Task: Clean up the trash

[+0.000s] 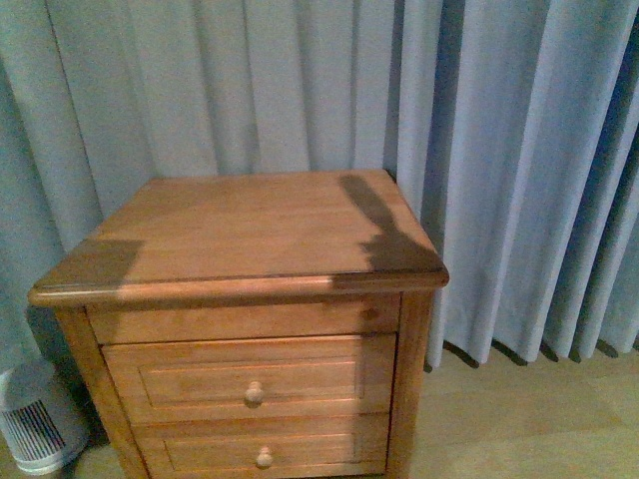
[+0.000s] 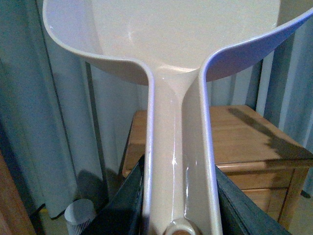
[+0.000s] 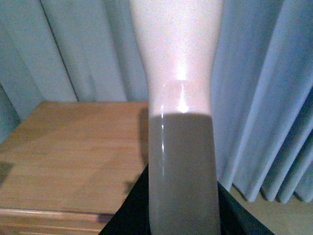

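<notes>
My left gripper (image 2: pixel 180 215) is shut on the handle of the pale pink-beige dustpan (image 2: pixel 176 44), whose empty pan fills the upper part of the left wrist view. My right gripper (image 3: pixel 182 215) is shut on the pale brush handle (image 3: pixel 178 98), which rises through the right wrist view; the bristles are out of view. No trash wad shows in any view. The wooden nightstand (image 1: pixel 260 235) stands in the front view with a bare top and shadows at its right and left front corners. Neither gripper shows in the front view.
Blue-grey curtains (image 1: pixel 519 150) hang behind and to the right of the nightstand. A small white ribbed appliance (image 1: pixel 35 419) stands on the floor at the nightstand's left. Pale wooden floor (image 1: pixel 539 419) lies to the right. The nightstand also shows in both wrist views (image 2: pixel 244 132) (image 3: pixel 73 152).
</notes>
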